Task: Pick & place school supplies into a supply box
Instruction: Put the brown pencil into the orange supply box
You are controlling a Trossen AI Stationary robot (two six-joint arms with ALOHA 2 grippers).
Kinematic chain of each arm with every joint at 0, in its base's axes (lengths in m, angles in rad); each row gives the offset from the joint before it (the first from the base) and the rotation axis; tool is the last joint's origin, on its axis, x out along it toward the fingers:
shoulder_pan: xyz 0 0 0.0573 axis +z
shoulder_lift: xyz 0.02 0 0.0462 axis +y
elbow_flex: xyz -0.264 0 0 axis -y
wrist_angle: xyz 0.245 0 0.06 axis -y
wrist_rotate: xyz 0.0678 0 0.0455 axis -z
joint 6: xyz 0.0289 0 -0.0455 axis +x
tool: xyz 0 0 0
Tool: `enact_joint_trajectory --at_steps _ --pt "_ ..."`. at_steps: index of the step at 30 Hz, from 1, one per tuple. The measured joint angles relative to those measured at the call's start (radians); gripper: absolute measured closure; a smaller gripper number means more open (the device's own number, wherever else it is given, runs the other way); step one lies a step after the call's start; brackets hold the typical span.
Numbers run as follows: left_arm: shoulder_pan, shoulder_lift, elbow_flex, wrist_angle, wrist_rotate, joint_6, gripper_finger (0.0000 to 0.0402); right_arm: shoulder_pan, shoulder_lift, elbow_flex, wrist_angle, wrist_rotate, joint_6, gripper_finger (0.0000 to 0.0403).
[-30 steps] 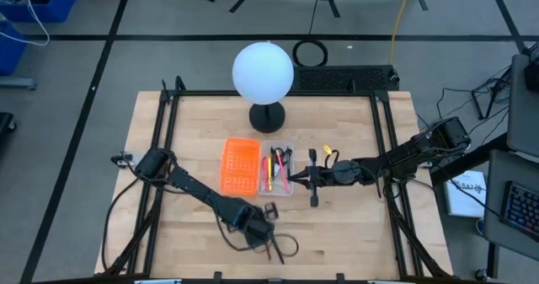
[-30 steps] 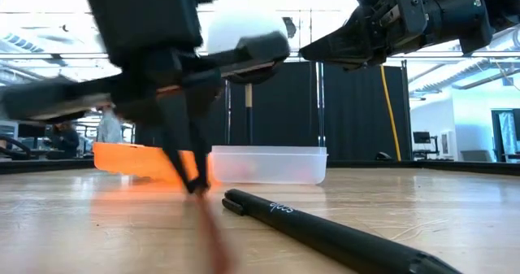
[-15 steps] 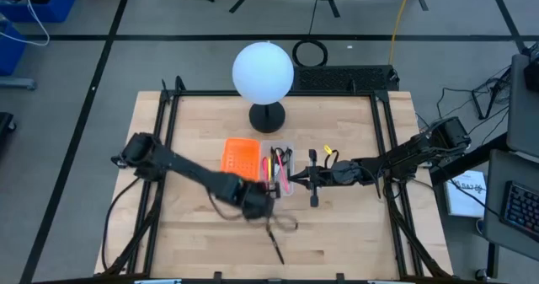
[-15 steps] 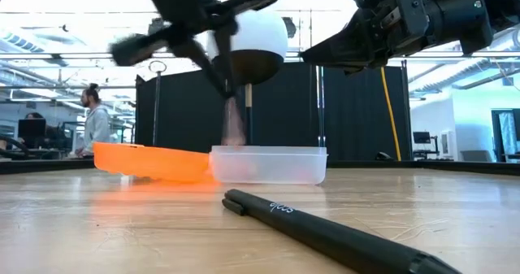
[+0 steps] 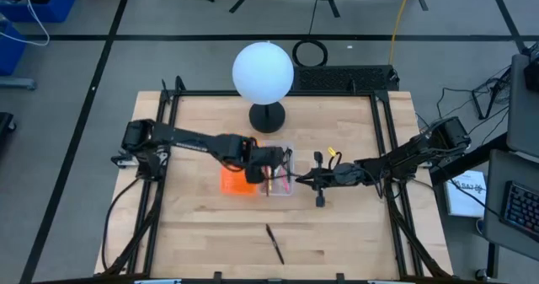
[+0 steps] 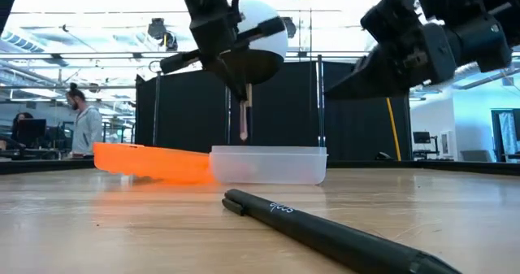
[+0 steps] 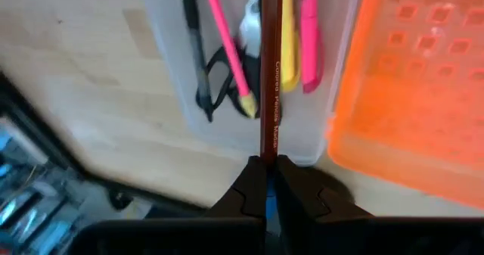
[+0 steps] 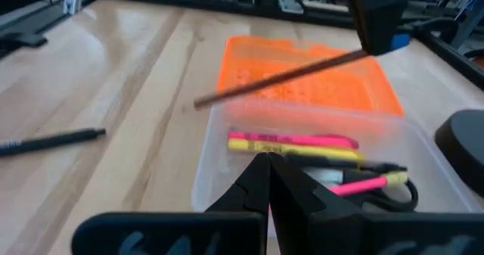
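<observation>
A brown coloured pencil (image 7: 268, 96) is in my left gripper (image 7: 266, 163), which is shut on it above the clear supply box (image 5: 285, 190). In the box lie pink and yellow pens, a dark pen and black-handled scissors (image 7: 219, 73). In the low view the pencil (image 6: 244, 119) points tip-down just above the box (image 6: 268, 167). My right gripper (image 5: 296, 180) hovers shut beside the box's right side, raised off the table, with nothing in it. A black pen (image 5: 274, 244) lies on the table near its front edge. My left gripper pinches the pencil's upper end (image 7: 268, 153) between its two fingers. The fingers come slanting down from the table's left, and the pencil sticks out crosswise to them, toward the table's front. The pencil is lifted clear, its tip (image 6: 243, 137) pointing toward the table's front.
An orange perforated tray (image 5: 229, 183) sits against the box's left side, partly under my left arm. A white globe lamp (image 5: 263, 72) on a black base stands behind the box. A person (image 6: 81, 128) shows in the room beyond the table.
My left gripper has risen from the table's near edge and swung toward the far side to above the supply box, rolling its wrist. The pencil has come up off the table with it and now points toward the table's front. My right gripper has dipped a little. The black pen stays.
</observation>
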Motion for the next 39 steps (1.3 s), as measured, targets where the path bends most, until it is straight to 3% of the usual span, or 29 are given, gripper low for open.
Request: enact_joint_trajectory --at_steps 13,27,34,39 --pt "0.199 0.008 0.000 0.045 0.266 0.168 0.0385 -0.007 0.000 -0.073 0.140 0.000 -0.086 0.0403" --pt "0.261 0.130 0.000 0.081 0.293 0.354 0.0384 -0.008 0.000 -0.073 0.149 0.004 -0.107 0.0403" --pt "0.273 0.148 0.001 0.077 0.327 0.357 0.0390 -0.008 0.000 -0.073 0.161 0.006 -0.107 0.0403" --pt "0.272 0.149 0.001 0.077 0.344 0.324 0.0361 -0.008 0.000 -0.073 0.161 0.006 -0.095 0.0403"
